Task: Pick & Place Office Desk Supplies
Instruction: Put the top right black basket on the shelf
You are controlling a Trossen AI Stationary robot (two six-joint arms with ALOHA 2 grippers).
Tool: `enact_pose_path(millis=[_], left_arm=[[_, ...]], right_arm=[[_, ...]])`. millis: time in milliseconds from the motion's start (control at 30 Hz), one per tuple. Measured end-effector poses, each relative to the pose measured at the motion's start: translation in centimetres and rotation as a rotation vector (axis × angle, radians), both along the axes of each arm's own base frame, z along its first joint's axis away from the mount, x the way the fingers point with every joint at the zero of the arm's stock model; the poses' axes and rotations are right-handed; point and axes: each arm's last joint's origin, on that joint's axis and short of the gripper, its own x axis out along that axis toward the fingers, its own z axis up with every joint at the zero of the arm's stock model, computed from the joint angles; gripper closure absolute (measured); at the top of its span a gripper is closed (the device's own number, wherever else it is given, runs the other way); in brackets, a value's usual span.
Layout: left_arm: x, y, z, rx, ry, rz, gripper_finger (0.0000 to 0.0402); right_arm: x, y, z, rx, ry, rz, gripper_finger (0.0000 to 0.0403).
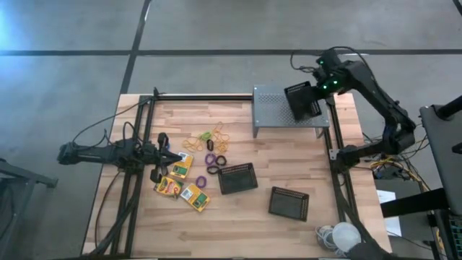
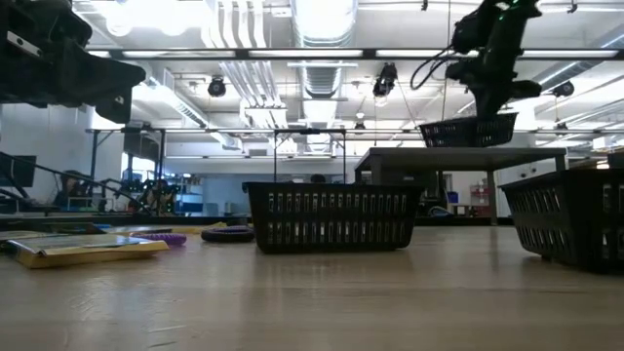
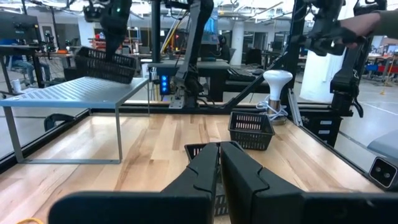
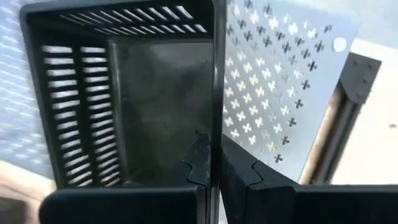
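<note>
One bin (image 1: 303, 101) above stand (image 1: 278, 110); two bins (image 1: 237, 178) on table (image 1: 289, 159).

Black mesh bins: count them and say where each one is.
3. One bin is held by the right tool above the grey stand; one sits mid-table; one lies nearer the front right.

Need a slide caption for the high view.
Right pincer holds a black mesh bin above the grey perforated stand; left pincer waits shut by the crayon boxes.
</note>
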Motion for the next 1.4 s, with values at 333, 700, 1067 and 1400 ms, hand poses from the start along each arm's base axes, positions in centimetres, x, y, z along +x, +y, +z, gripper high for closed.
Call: enact_pose_path(millis=[333, 700, 1067, 1400], left_arm=[[0.0, 0.0, 0.0, -0.017, 0.000, -0.001, 0.0374], [0.0, 0.0, 0.0, -0.059, 0.003, -0.002, 0.0374], [0.0, 0.0, 0.0, -0.095, 0.005, -0.003, 0.0374], [0.0, 0.0, 0.0, -0.104, 0.006, -0.003, 0.0374]], right_arm=[[0.9, -1.4, -1.3, 0.043, 0.109, -0.042, 0.0390], [1.0, -1.7, -1.4, 0.030, 0.117, -0.093, 0.0386], [1.0, -1.7, -1.6, 0.039, 0.130, -0.094, 0.0288], [1.5, 0.3, 1.9, -0.106, 0.190, -0.055, 0.0266]])
